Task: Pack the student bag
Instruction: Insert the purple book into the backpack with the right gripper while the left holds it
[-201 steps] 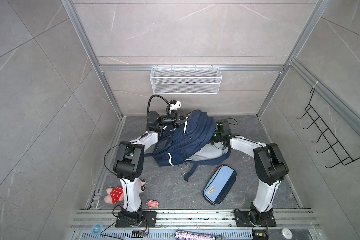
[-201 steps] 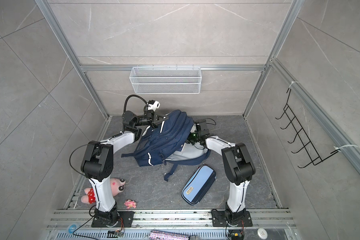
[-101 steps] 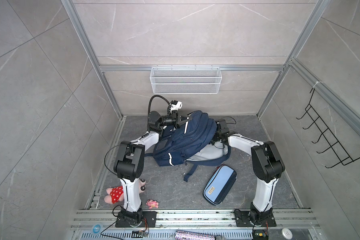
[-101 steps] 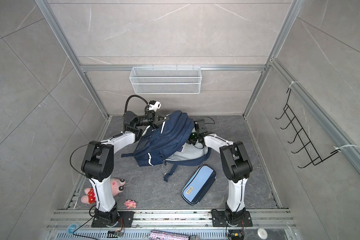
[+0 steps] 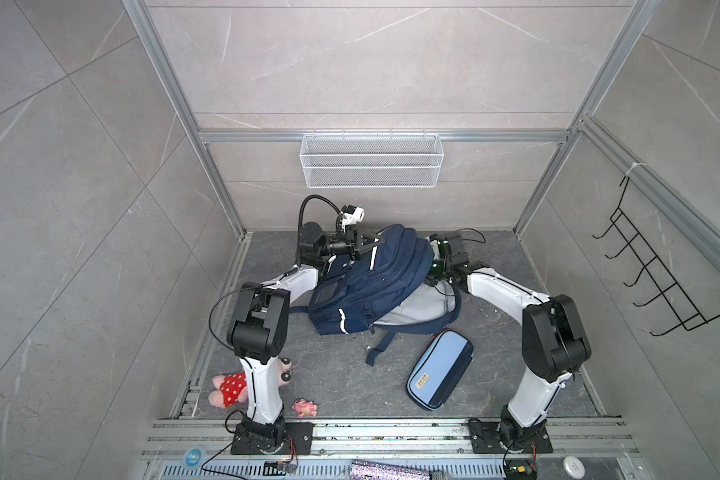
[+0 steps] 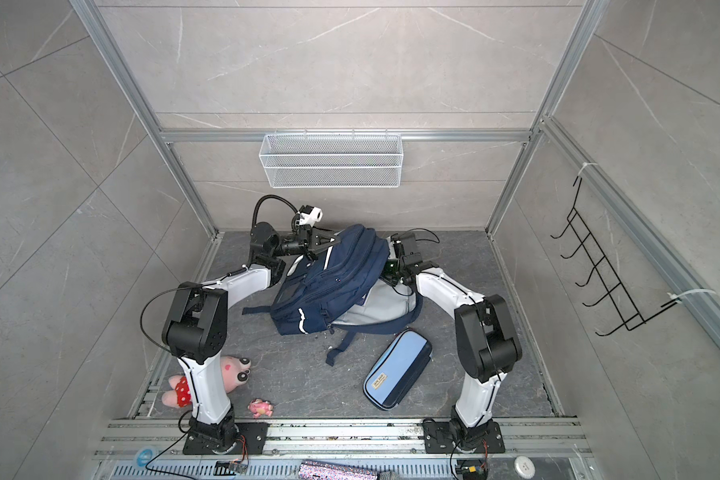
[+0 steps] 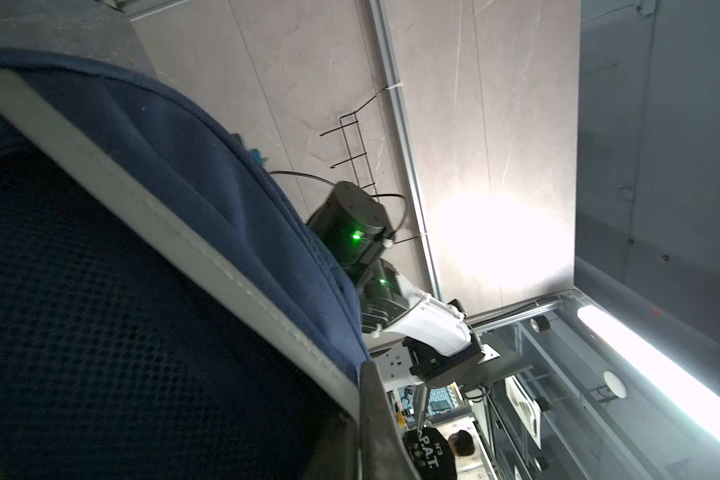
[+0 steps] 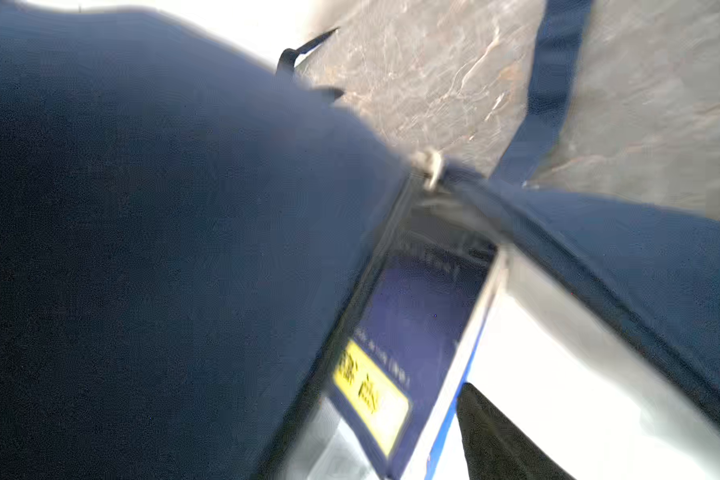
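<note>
The right hand now stands wide beside the bag's open right side, having just let go; a blue book lies inside, seemingly packed. The left hand keeps pinching the bag's far top, at the far middle of the surface.

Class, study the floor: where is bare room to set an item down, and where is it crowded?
Bare: the floor between the small pink toy and the pencil case, in front of the student bag; also the back right corner. Crowded: around the bag, and the plush toy corner.
</note>
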`<action>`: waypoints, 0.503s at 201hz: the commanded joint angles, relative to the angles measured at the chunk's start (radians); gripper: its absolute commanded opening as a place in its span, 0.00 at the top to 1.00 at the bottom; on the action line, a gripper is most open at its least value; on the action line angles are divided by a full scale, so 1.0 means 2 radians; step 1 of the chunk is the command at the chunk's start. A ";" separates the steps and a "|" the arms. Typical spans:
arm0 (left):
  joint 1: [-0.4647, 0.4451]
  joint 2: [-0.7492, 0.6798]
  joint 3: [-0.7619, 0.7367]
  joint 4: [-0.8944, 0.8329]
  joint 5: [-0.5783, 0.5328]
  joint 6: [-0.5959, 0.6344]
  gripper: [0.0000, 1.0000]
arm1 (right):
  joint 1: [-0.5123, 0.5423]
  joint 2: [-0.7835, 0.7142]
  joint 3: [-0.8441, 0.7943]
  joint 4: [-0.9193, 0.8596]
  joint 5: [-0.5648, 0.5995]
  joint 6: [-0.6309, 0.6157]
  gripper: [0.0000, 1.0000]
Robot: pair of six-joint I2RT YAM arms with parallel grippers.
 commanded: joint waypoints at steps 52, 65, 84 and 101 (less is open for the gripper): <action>0.028 -0.056 0.011 -0.193 -0.057 0.193 1.00 | -0.004 -0.137 -0.103 -0.088 0.080 -0.093 0.14; 0.028 -0.055 0.017 -0.231 -0.057 0.217 1.00 | -0.012 -0.167 -0.131 -0.094 0.088 -0.093 0.14; 0.028 -0.056 0.030 -0.315 -0.075 0.272 1.00 | -0.025 -0.205 -0.153 -0.109 0.096 -0.093 0.14; 0.026 -0.053 0.044 -0.380 -0.109 0.317 1.00 | -0.032 -0.228 -0.154 -0.133 0.107 -0.106 0.14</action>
